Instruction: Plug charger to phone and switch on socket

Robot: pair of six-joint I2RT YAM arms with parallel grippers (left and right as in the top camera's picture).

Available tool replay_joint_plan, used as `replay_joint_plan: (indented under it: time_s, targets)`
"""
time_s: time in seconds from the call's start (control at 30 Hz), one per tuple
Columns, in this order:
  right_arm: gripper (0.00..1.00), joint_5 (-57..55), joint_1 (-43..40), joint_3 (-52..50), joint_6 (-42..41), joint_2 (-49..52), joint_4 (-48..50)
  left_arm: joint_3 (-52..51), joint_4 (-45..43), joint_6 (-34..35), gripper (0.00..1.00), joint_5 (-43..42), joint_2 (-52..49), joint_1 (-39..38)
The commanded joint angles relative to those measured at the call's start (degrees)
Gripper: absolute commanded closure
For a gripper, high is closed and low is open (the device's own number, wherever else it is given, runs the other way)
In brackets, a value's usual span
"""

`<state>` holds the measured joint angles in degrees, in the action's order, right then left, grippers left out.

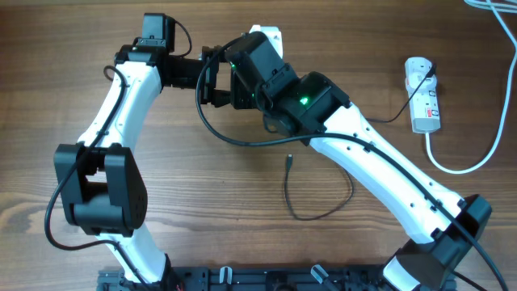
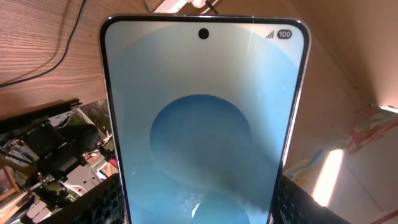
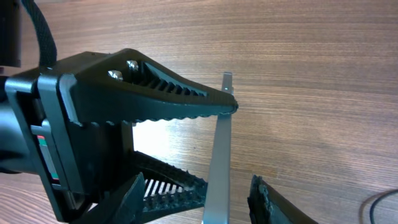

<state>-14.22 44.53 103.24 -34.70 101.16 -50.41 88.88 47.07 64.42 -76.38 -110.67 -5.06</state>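
My left gripper (image 2: 196,202) is shut on the phone (image 2: 202,112), one finger on each long side, with the lit blue-teal screen facing its camera. In the right wrist view the phone shows edge-on as a thin silver strip (image 3: 217,149) held by the toothed black left fingers (image 3: 155,102). My right gripper (image 3: 198,186) is open, one finger on either side of that edge, not touching it. In the overhead view both grippers (image 1: 212,81) (image 1: 238,73) meet at the back centre and hide the phone. The charger's plug tip (image 1: 289,158) lies loose on the table. The socket (image 1: 424,95) lies at the far right.
The charger's black cable loops across the table's middle (image 1: 323,212) under the right arm. The socket's white lead (image 1: 460,167) curves along the right edge. A white object (image 1: 271,34) shows behind the right wrist.
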Motion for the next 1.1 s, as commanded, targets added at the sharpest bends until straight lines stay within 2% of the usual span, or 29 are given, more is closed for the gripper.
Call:
replay_joint_plan:
  time_s: [0.0, 0.9, 1.07]
  targets:
    - [0.45, -1.2, -0.3, 0.9, -0.2, 0.6, 0.4, 1.2, -0.2, 0.3, 0.39, -3.0, 1.8, 0.3]
    - [0.45, -2.7, -0.3, 0.9, 0.2, 2.0, 0.6, 1.2, -0.2, 0.0, 0.39, -3.0, 1.8, 0.3]
    - [0.5, -2.7, -0.3, 0.9, 0.2, 2.3, 0.7, 1.2, -0.2, -0.1, 0.4, -3.0, 1.8, 0.3]
